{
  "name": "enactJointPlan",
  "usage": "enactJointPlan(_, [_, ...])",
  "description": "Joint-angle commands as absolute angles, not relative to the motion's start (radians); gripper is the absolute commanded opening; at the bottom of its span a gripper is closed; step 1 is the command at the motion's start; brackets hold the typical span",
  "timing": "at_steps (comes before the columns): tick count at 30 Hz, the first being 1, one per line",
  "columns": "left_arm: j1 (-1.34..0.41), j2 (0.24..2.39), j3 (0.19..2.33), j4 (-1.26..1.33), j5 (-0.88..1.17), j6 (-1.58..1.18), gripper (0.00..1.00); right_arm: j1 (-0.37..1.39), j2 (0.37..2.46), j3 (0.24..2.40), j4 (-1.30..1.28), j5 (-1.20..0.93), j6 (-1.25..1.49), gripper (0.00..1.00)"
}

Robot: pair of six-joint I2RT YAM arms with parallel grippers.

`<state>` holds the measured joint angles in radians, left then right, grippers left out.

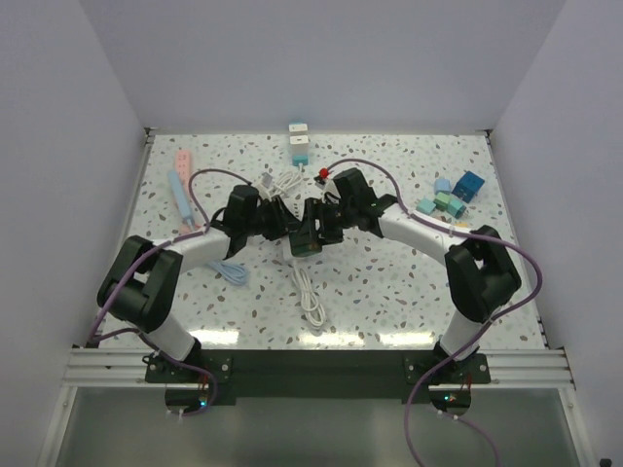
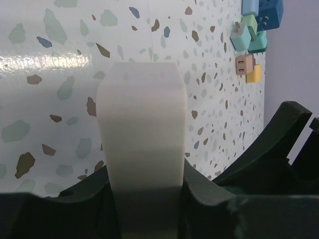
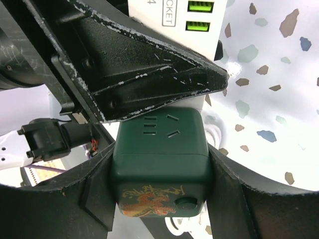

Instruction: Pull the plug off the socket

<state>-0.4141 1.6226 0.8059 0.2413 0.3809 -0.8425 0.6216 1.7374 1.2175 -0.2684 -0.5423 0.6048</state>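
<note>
Closest to the right wrist lens, the right pincer (image 3: 160, 172) is clenched on the dark green cube-shaped plastic adapter plug (image 3: 159, 142), one finger on each side face, so I have the task's thing in hand. Just ahead of it sits the white plastic power strip (image 3: 199, 12) with two green ports. The joint between the two is hidden behind a black finger of the left pincer (image 2: 144, 199), which crosses in front. In the left wrist view that pincer is clenched around a white block running away from the lens, and I judge this to be the same strip. From above, the two pincers meet nose to nose over the middle of the speckled white table (image 1: 409, 292), the left arm reaching in from the left and the right arm from the right. So plug and strip lie on a roughly left-to-right line. I judge the pull must go rightward, back along the right pincer's own axis, while the left holds the strip firm. That side looks open as far as the cluster of small coloured adapters (image 1: 450, 199) at the far right. The white cable (image 1: 310, 292) trails toward the near edge, out of that path. At the joint itself the fingers crowd each other closely.
</note>
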Motion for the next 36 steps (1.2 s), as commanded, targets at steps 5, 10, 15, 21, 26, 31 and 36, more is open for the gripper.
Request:
enactJointPlan(5, [-0.419, 1.618, 0.827, 0.298, 0.410, -0.831, 0.00, 0.618, 1.735, 1.293, -0.219, -0.600, 0.623, 0.00])
enactJointPlan(10, [-0.417, 1.623, 0.833, 0.218, 0.359, -0.744, 0.00, 0.582, 1.740, 1.333, -0.351, -0.588, 0.575, 0.00])
enactJointPlan(15, [-0.416, 1.667, 0.890, 0.034, 0.261, -0.608, 0.00, 0.392, 1.694, 1.348, -0.479, -0.656, 0.486, 0.00])
enactJointPlan(21, [-0.411, 1.729, 0.916, 0.005, 0.262, -0.583, 0.00, 0.334, 1.681, 1.437, -0.656, -0.669, 0.339, 0.00])
enactJointPlan(26, [-0.411, 1.695, 0.954, 0.012, 0.322, -0.607, 0.00, 0.282, 1.634, 1.410, -0.621, -0.493, 0.403, 0.00])
enactJointPlan(31, [-0.387, 1.556, 1.015, -0.032, 0.339, -0.608, 0.00, 0.167, 1.673, 1.410, -0.591, -0.209, 0.520, 0.00])
enactJointPlan(36, [-0.132, 1.485, 1.031, -0.165, 0.380, -0.565, 0.00, 0.028, 1.787, 1.426, -0.488, -0.086, 0.667, 0.00])
